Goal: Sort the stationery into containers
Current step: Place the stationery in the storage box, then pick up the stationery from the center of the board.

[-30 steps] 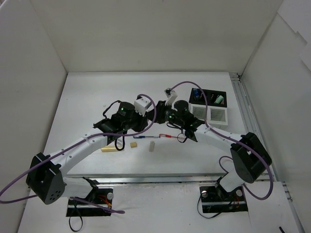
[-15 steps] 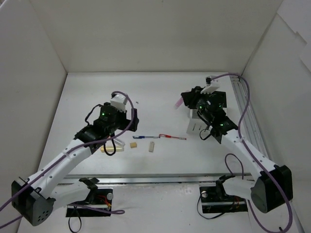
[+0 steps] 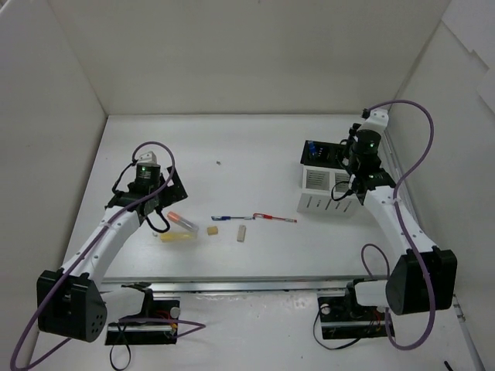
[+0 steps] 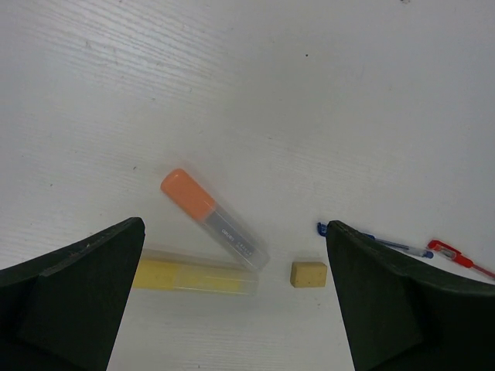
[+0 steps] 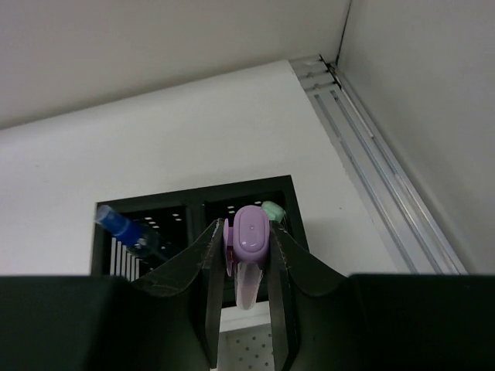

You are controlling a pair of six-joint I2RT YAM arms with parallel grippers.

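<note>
arms parted, pink marker brought over the black box

both arms have left the middle of the table (image 3: 232, 147) since a second ago: the left one pulled back to the left side, and the right one carried a marker out to the far right.

nearest, on the left, the left gripper (image 4: 234, 226) hangs above the table with its fingers wide apart and nothing between them. under it lie the orange marker (image 4: 209, 212) and the yellow marker (image 4: 193, 276), touching at an angle. this spread looks like a preparation to come down on one of them, probably the orange marker, which sits in the gap. just right of them is a beige eraser (image 4: 308, 273), then a second eraser (image 3: 242, 232) and the thin pens (image 3: 263, 217), all unsorted.

farther, on the right, stands the white box (image 3: 329, 202), joined to the black box (image 3: 325, 152) behind it.

farthest, the right gripper (image 5: 246, 232) is clamped on the pink marker (image 5: 249, 259), held upright with the cap on top so that it can drop straight in. it is above the black box, near the wall between its two compartments. the left compartment holds the blue-capped pen (image 5: 116, 222), the right one the green marker (image 5: 271, 209). i judge that the release is the next step, into the marker side.
</note>
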